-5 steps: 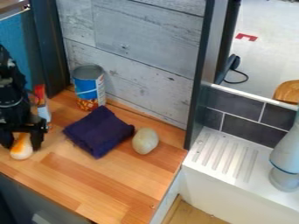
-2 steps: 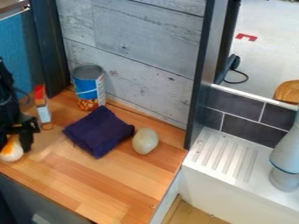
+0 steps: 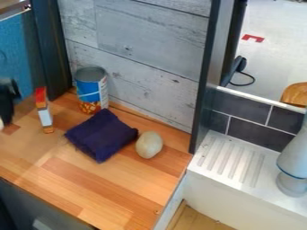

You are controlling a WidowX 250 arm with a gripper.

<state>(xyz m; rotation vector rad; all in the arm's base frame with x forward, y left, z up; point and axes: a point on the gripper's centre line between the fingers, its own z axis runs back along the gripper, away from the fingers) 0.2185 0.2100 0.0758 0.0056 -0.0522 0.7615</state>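
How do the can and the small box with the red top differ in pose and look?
The can is round and wide, while the box is narrow and slim. The can is blue with an orange patterned base; the box is red at the top and pale lower down. The can sits close to the plank wall, the box farther from it. Both rest on the wooden counter.

Clocking from the cloth, we count: one folded dark cloth, one can at 12, one narrow box at 10, one pale sliver at 9, one pale oval thing at 3, one grey upright thing far off at 3.
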